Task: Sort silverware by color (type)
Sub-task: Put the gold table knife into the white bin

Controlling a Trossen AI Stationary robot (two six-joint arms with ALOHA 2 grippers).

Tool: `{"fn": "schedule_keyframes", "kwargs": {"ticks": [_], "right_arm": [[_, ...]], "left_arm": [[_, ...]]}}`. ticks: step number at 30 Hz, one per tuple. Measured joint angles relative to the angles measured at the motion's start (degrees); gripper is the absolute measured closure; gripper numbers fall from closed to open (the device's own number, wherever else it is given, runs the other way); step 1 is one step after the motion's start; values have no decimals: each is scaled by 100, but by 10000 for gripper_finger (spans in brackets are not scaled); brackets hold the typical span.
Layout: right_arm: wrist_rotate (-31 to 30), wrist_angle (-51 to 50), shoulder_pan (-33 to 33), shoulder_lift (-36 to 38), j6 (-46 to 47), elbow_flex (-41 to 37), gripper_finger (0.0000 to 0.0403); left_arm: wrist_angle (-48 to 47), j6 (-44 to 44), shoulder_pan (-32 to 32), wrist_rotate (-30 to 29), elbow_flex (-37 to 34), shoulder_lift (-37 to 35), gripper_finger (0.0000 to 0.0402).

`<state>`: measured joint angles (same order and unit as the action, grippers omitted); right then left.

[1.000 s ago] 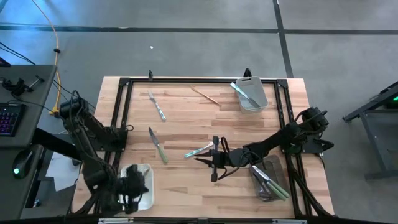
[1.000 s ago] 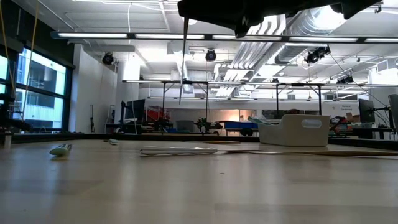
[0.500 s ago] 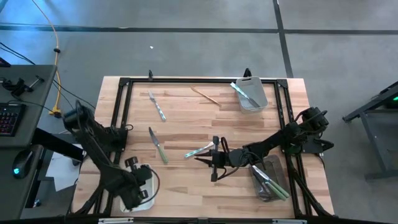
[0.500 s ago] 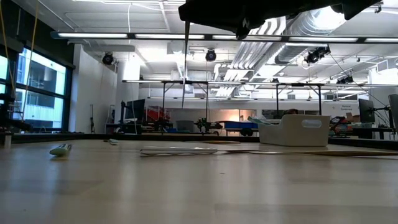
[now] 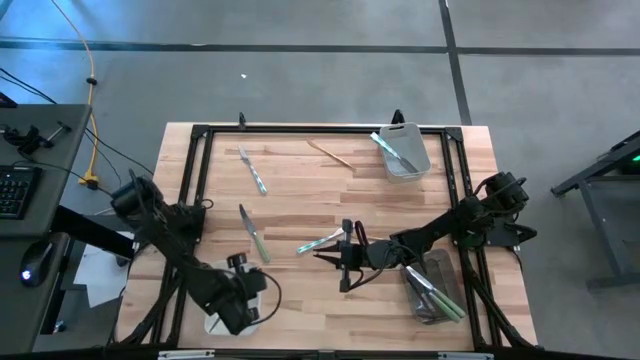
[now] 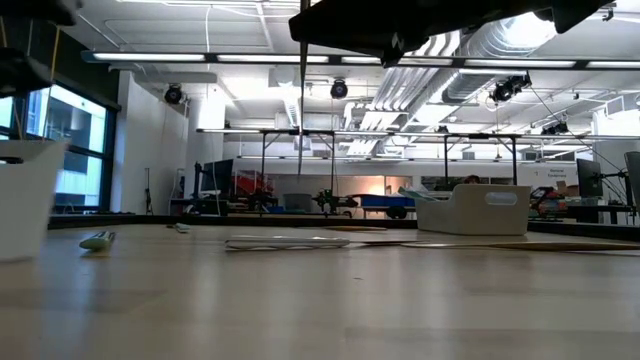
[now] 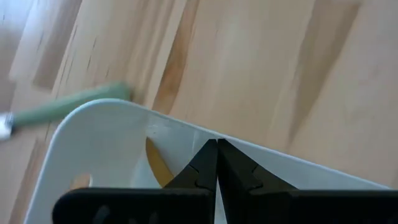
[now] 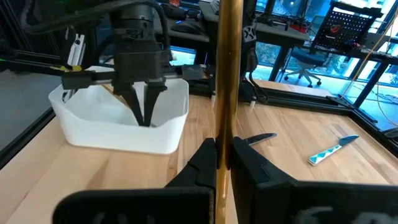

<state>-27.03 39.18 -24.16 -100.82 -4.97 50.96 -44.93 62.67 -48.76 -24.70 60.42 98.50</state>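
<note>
My right gripper [image 5: 338, 258] [image 8: 222, 152] hovers over the table's middle, shut on a gold utensil [image 8: 230, 68], whose thin lower end shows in the low view [image 6: 300, 120]. My left gripper [image 5: 243, 297] [image 7: 217, 148] is by the near edge, shut on nothing, its fingers in a white tray [image 5: 256, 285] [image 8: 124, 118] that has a gold piece inside [image 7: 157, 163]. Flat on the wood lie a green-handled knife [image 5: 256, 236], a blue-handled fork [image 5: 253, 171], a gold piece [image 5: 330, 152] and a blue-handled piece [image 5: 322, 241]. My left gripper's closed fingers press against the inside of the white tray's wall, coming from above and pointing down. My right gripper pinches the gold utensil's shaft [image 8: 225, 134] between its two fingers, which reach level from the table's right and lie across it. The utensil is upright and lifted clear, its lower end [image 6: 298, 158] hanging well above the table.
A pale tray [image 5: 403, 152] at the far right holds blue-handled pieces. A dark tray [image 5: 428, 292] at the near right holds green-handled pieces. A black frame [image 5: 320, 130] runs round the table. Bare wood lies between the two grippers.
My left gripper has moved along the near edge toward the table's right, staying shut, and the white tray has gone with it, coming into the low view at its left.
</note>
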Motion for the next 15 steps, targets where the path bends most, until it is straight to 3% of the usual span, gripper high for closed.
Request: {"fn": "schedule_keyframes", "kwargs": {"ticks": [9, 15], "right_arm": [[-2, -39, 0, 0, -12, 0, 402], [57, -490, 2, 0, -149, 274, 402]], "left_arm": [[397, -880, 423, -222, 90, -98, 401], [411, -550, -72, -678, 240, -516, 401]]}}
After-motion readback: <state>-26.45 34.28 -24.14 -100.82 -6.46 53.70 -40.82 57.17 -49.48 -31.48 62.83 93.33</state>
